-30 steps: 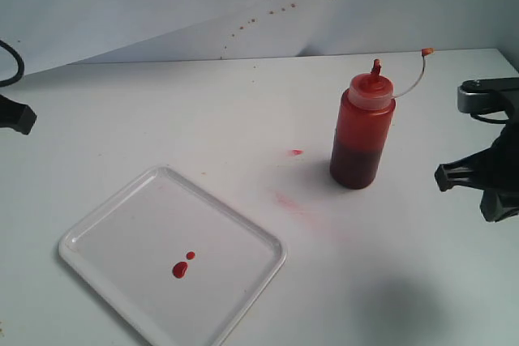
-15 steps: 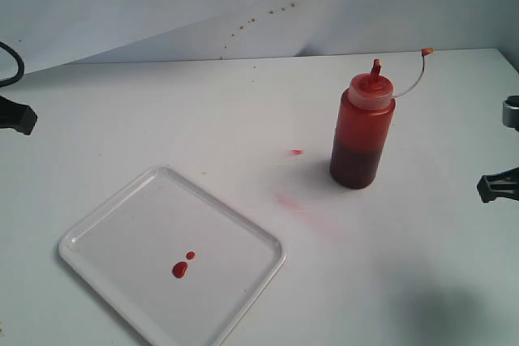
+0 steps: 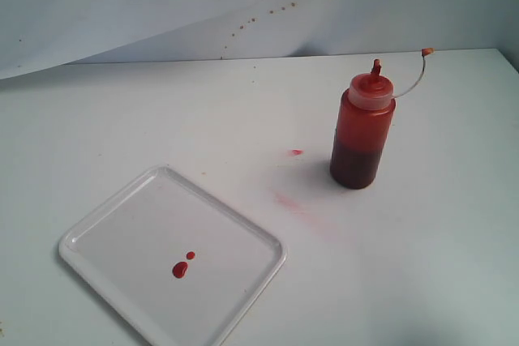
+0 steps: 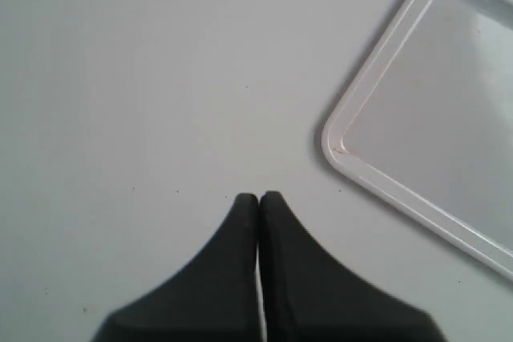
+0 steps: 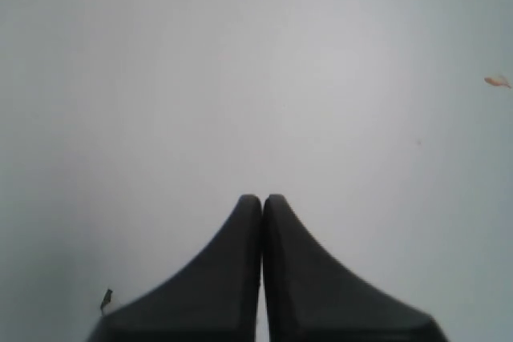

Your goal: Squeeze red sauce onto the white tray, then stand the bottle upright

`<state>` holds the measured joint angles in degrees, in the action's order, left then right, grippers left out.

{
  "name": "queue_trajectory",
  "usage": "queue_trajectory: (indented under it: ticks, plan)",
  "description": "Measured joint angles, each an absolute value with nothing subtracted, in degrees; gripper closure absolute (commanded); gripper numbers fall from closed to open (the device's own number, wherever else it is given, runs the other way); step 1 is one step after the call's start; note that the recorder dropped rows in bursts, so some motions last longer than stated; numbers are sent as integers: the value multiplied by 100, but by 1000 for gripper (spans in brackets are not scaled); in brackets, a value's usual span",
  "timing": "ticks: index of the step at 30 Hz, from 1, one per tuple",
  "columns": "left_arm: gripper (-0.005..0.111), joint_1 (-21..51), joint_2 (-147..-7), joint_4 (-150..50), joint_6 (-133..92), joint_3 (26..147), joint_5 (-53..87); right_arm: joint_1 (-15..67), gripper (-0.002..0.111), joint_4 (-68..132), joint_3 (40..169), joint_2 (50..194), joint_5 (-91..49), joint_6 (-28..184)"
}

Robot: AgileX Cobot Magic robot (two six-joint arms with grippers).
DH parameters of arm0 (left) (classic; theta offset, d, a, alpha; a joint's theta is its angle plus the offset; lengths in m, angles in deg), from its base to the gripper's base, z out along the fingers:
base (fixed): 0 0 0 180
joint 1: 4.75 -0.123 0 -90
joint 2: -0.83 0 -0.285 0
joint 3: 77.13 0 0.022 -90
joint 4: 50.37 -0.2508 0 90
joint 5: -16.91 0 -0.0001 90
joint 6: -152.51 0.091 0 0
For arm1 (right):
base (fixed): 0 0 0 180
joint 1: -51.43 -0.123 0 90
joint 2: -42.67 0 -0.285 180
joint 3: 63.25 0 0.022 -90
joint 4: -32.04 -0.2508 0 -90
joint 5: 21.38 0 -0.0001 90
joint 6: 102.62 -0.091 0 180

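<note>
The bottle (image 3: 362, 131) stands upright on the white table at the right of the exterior view, nozzle up, its cap strap arching to the right. The white tray (image 3: 97, 228) lies at the front left with two small blobs of red sauce (image 3: 180, 269) on it. Neither arm shows in the exterior view. In the left wrist view my left gripper (image 4: 259, 196) is shut and empty over bare table, with a corner of the white tray (image 4: 345, 146) beside it. My right gripper (image 5: 262, 197) is shut and empty above bare table.
A pink smear (image 3: 293, 204) and a small red spot (image 3: 297, 152) mark the table between tray and bottle. A white paper backdrop (image 3: 162, 6) with brown specks rises behind the table. A small pinkish fleck (image 5: 497, 81) lies on the table in the right wrist view.
Both arms have drawn back out of the exterior view: the right one left to the right, the left one off the left edge. Bottle, tray and sauce have stayed put.
</note>
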<state>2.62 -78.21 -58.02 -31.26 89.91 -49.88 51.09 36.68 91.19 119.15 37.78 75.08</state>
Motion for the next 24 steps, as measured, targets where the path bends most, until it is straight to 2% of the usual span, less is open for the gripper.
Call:
queue_trajectory:
  ticks: [4,9,14,24]
  plan:
    - [107,133,-7645,-5728,-3148,8991,-5245,5109,108,3678,9119,11272,3959,7550]
    - [107,-398,-7540,-5335,-3148,8991,-5299,5109,108,3678,9119,10635,4132,7574]
    - [107,-451,-7110,-5226,-3090,8991,-5308,5109,108,3678,9119,10243,4261,7574]
    - [107,-245,-4654,-5803,-3055,8991,-5179,5109,108,3843,9119,8844,4258,7585]
